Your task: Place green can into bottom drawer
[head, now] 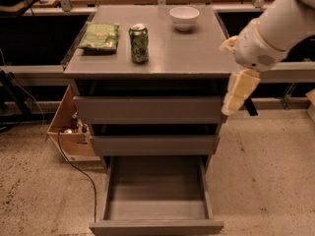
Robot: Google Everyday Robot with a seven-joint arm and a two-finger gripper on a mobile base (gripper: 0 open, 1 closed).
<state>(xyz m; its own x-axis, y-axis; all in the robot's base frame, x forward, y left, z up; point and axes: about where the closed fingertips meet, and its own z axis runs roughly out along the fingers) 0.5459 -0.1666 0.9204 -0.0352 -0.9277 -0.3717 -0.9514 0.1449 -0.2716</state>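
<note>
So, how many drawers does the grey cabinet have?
3, stacked: the top drawer just under the tabletop, the middle drawer below it, and the bottom drawer, lowest and pulled far out. The gripper hangs beside the top drawer's right end.

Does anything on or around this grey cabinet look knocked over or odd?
Nothing stands out. The green can stands upright on the cabinet top, the bottom drawer is pulled out, and the tool hangs by the cabinet's right edge.

Your gripper (231, 103) hangs at the right edge of the cabinet top (192, 53). The green can (139, 43) stands well left of it, and the bottom drawer (156, 225) lies open below-left.
</note>
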